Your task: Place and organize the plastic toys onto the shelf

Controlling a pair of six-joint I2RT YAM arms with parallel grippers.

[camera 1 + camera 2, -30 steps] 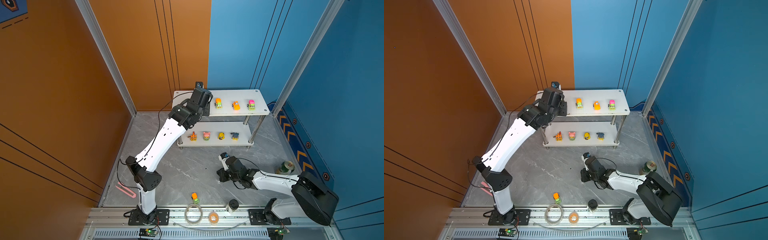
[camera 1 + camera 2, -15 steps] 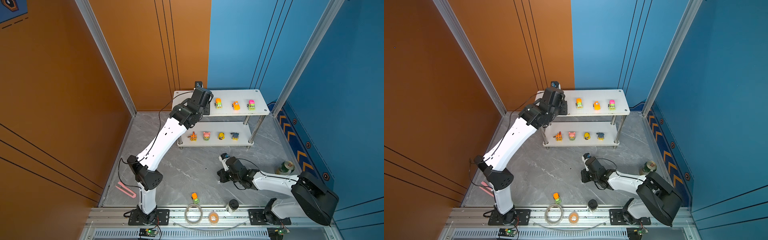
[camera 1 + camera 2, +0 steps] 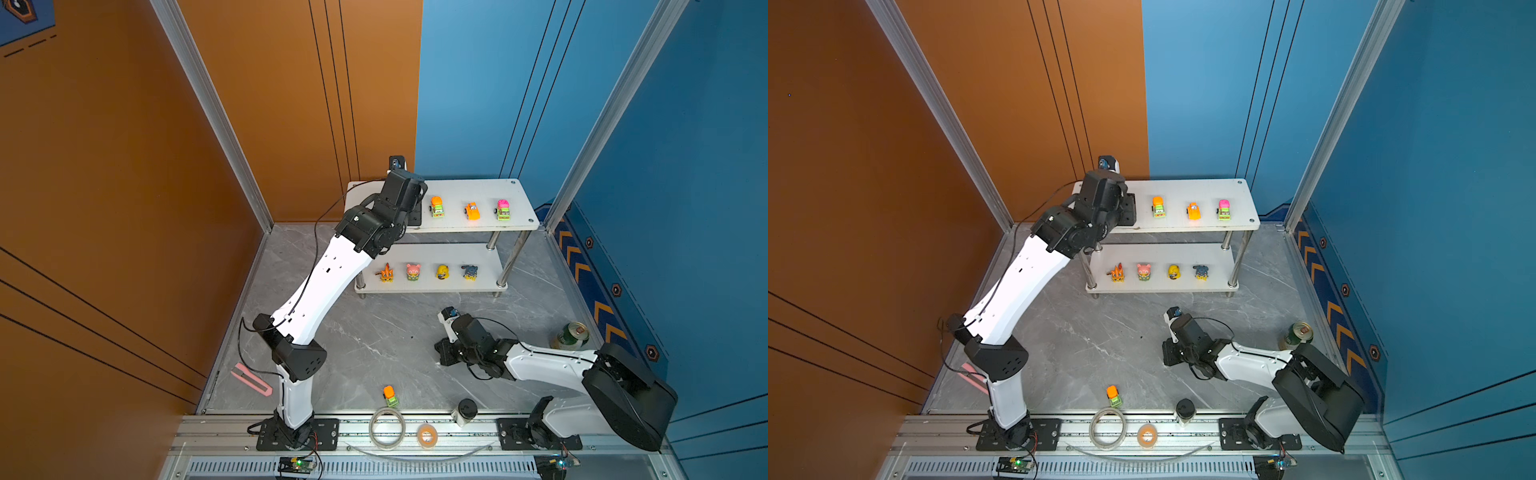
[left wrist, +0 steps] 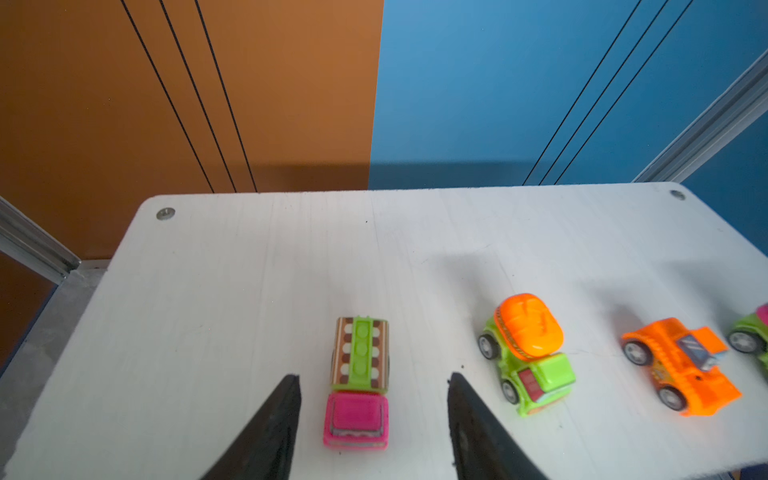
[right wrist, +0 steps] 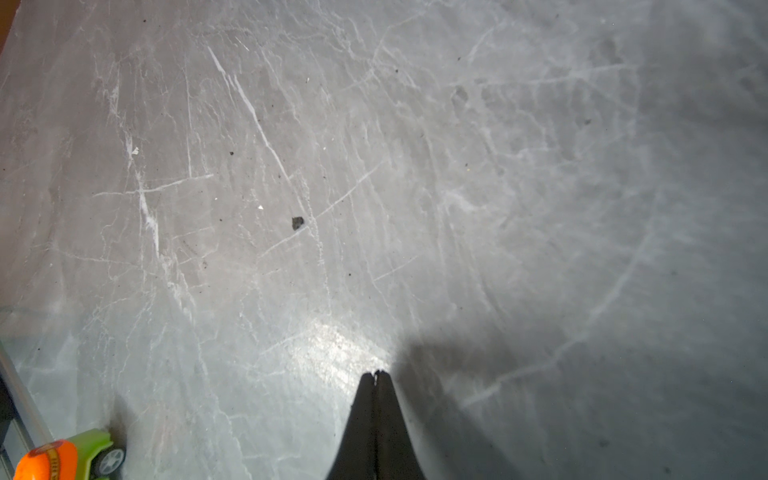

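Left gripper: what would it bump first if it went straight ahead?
Probably the pink-and-green truck, sitting between the left gripper's open fingers on the shelf. Beyond it the shelf looks bare.

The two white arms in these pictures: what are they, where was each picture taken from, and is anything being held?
They are robot arms, each ending in a two-fingered gripper. Two pictures come from a camera pair overhead; the other two from a camera on each wrist, looking out past the jaws. The job is putting toys on the white shelf. The left gripper is open over the top board; a pink and green truck stands between its jaws, touching neither. Three more cars stand in a row beside it, and four figurines line the lower board. The right gripper is shut and empty above the grey floor. One orange and green car waits on the floor near the front.
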